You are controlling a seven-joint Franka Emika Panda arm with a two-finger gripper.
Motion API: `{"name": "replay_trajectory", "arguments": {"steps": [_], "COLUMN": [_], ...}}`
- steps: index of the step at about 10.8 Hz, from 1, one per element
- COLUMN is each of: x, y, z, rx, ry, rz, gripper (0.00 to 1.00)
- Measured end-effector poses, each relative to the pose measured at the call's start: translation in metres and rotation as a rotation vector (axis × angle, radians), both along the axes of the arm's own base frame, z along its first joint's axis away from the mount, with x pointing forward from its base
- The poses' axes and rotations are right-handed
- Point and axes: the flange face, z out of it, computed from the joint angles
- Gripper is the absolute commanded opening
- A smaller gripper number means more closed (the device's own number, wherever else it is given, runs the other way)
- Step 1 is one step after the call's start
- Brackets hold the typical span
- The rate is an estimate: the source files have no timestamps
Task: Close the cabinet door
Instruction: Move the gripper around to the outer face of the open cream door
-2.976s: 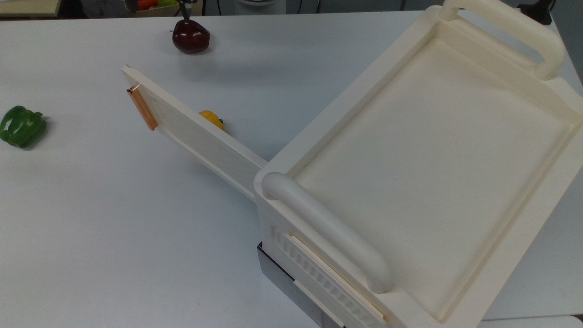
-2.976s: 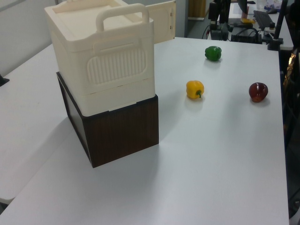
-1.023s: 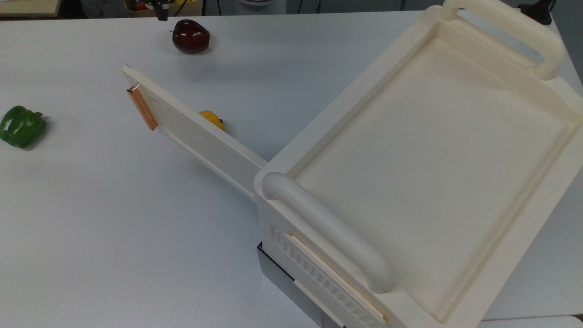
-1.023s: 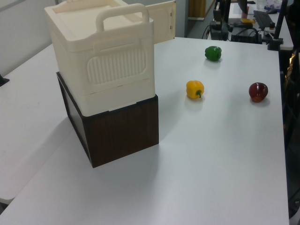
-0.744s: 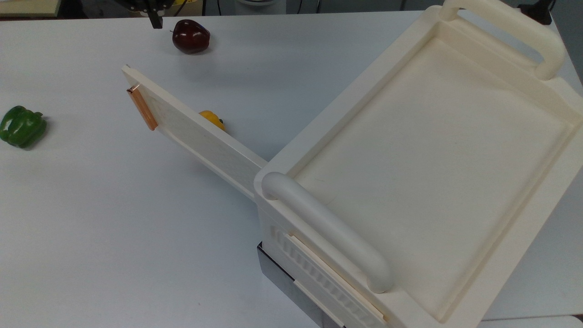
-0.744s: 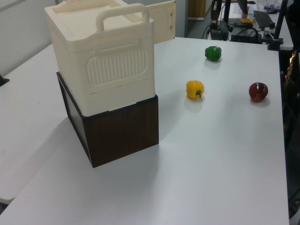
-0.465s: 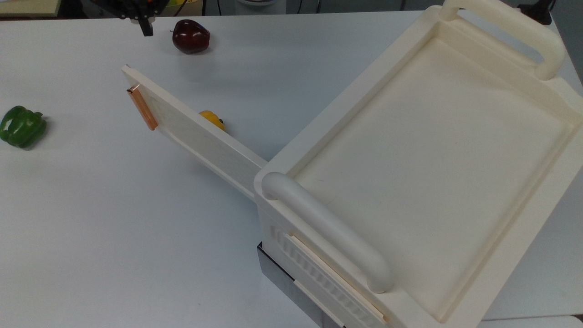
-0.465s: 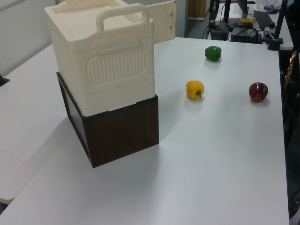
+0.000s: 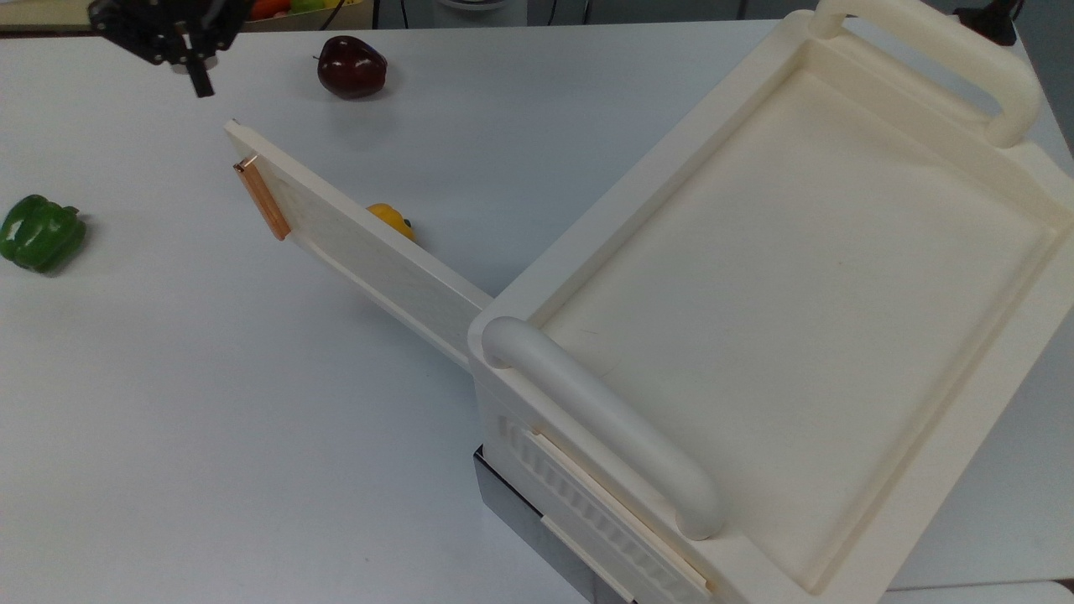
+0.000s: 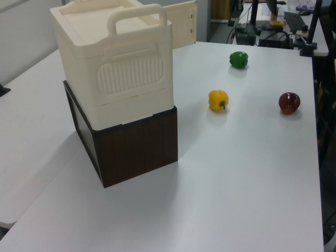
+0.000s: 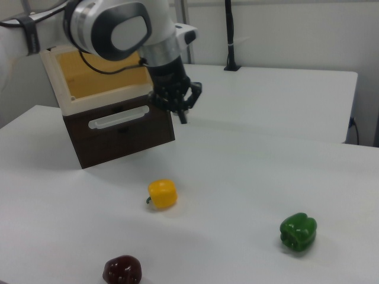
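The cabinet (image 9: 789,277) is a big cream box on a dark base, seen also in the left view (image 10: 113,68). Its cabinet door (image 9: 361,243) stands swung wide open, reaching out toward the top view's upper left, with a copper bar handle (image 9: 262,200) near its free end. The same door (image 10: 184,23) shows behind the cabinet in the left view. My gripper (image 9: 200,84) hangs shut and holding nothing just up and left of the door's free corner, apart from it. In the right view the gripper (image 11: 183,117) points down in front of the open cabinet (image 11: 100,71).
A dark red apple (image 9: 352,67) lies near the table's far edge and a green pepper (image 9: 40,233) at the top view's left. A yellow pepper (image 9: 390,220) sits half hidden behind the open door. A ribbed side wall of the cabinet faces the near side.
My gripper has come into the top view and moved left and downward, from beside the red apple to near the door's free end. The door and peppers have not moved.
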Motion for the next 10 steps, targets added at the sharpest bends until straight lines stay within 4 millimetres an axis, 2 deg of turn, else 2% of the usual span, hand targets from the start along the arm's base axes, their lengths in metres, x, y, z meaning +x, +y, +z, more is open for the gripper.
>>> {"name": "replay_trajectory", "arguments": {"steps": [1, 3, 6, 8, 10], "x": [0.004, 0.019, 0.049, 0.062, 0.074], "y": [-0.01, -0.015, -0.017, -0.014, -0.012], "z": [-0.001, -0.009, -0.015, -0.014, -0.02], "rx": [-0.019, -0.07, -0.17, -0.154, -0.157], "ry": [-0.031, -0.097, -0.268, -0.394, -0.485], "rz": [0.024, 0.073, 0.126, 0.107, 0.088], "gripper": [0.0, 0.01, 0.02, 0.02, 0.02]}}
